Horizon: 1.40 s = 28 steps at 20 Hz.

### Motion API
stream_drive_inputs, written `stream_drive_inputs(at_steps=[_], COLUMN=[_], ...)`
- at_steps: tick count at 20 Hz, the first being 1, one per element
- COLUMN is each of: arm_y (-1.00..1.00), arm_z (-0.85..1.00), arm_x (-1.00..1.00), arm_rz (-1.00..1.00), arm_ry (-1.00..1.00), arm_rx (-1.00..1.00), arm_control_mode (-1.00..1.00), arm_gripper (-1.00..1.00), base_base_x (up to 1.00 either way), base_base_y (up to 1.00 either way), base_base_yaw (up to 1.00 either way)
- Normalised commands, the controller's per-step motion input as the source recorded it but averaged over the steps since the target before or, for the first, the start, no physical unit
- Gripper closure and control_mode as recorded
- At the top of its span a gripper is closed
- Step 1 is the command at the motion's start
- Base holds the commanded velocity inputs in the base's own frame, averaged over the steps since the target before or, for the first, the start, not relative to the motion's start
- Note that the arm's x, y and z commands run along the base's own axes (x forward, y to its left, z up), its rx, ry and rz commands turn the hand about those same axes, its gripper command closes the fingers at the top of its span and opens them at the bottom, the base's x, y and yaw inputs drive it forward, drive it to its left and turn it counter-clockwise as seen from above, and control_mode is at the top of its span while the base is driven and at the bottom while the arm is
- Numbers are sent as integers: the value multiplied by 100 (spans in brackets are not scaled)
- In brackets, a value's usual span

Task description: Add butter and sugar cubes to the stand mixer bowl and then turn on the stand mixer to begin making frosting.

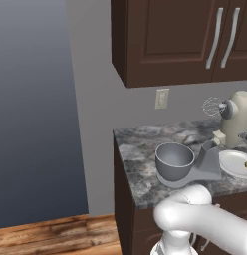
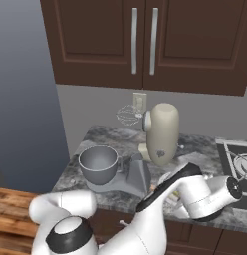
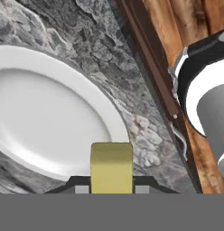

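Hand view shows the gripper [image 3: 112,187] closed on the butter [image 3: 111,167], a yellow block held between its tips above the rim of the white plate [image 3: 46,131] (the desk [image 3: 132,90] is speckled grey stone). Left base view has the bowl [image 1: 174,160] sitting empty on the mixer [image 1: 237,119] base, beside the plate.

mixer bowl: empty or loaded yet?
Empty. The stand mixer bowl shows bare grey metal inside in both base views. The butter sits between the fingertips of the tool in the hand view, above the white plate.
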Motion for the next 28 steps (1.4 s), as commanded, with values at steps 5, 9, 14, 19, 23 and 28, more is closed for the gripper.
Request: stream_drive_inputs(at_steps=[5,9,14,19,23,28], arm_y=[86,99,100,100,98,79], arm_z=[47,39,33,27,17,6], arm_x=[-23,-3,0,0,2,0], arm_rz=[8,16,19,21,19,10], arm_ry=[-14,-6,-5,0,0,-1], arm_rx=[-9,-10,-12,-10,-11,-11], arm_control_mode=[-100,-100,-100,-100,-100,-100], arm_gripper=[100,100,100,100,100,100], base_base_x=[0,0,0,0,0,0], base_base_y=[0,0,0,0,0,0], base_base_yaw=[0,0,0,0,0,0])
